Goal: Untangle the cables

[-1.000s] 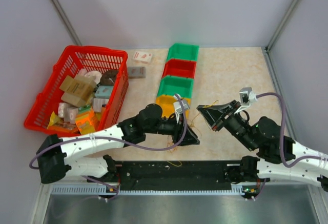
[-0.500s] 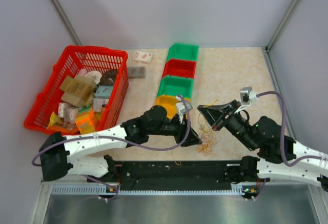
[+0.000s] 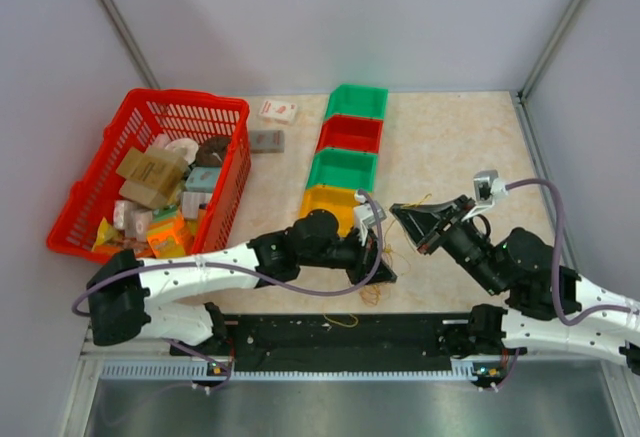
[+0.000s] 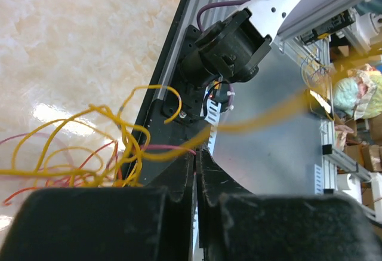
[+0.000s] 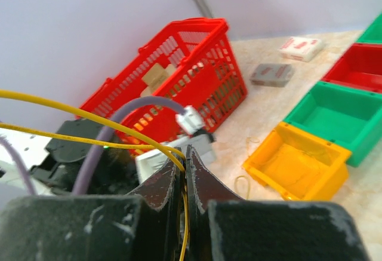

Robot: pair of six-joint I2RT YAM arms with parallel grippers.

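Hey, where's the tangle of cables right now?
Top view: the cables hang near-centre above the table, by the left gripper, just nearer than the yellow bin, with yellow strands pinched in the right gripper.

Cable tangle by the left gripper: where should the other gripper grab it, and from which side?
Probably the yellow loop arching free of the cable tangle. It stands clear of the other strands, so come at its outer side, opposite the left gripper, which is shut on the tangle.

Thin yellow and red cables [image 4: 95, 153], tangled.
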